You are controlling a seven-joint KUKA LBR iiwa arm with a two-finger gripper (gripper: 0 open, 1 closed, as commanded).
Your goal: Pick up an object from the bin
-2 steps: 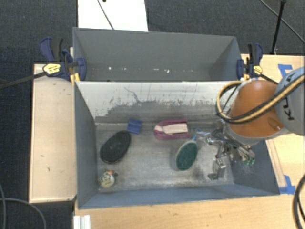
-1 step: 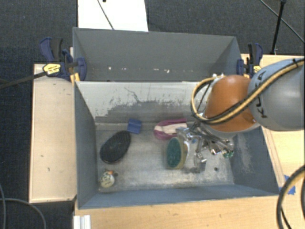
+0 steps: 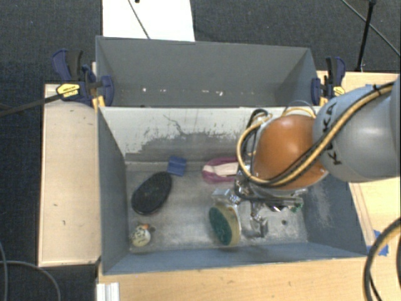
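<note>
The end effector [image 3: 257, 223] is seen low in the grey metal bin [image 3: 113, 168], near its front wall, under the arm's orange cover [image 3: 282, 149]. How far it is open cannot be told, nor whether anything is held. A green-faced tan disc [image 3: 223, 226] is found just beside it, tilted on edge. A pink-and-purple object [image 3: 218, 169] lies behind. A black oval object [image 3: 151, 192], a blue block [image 3: 177, 165] and a small yellowish thing [image 3: 141, 235] are close together at the view's left.
</note>
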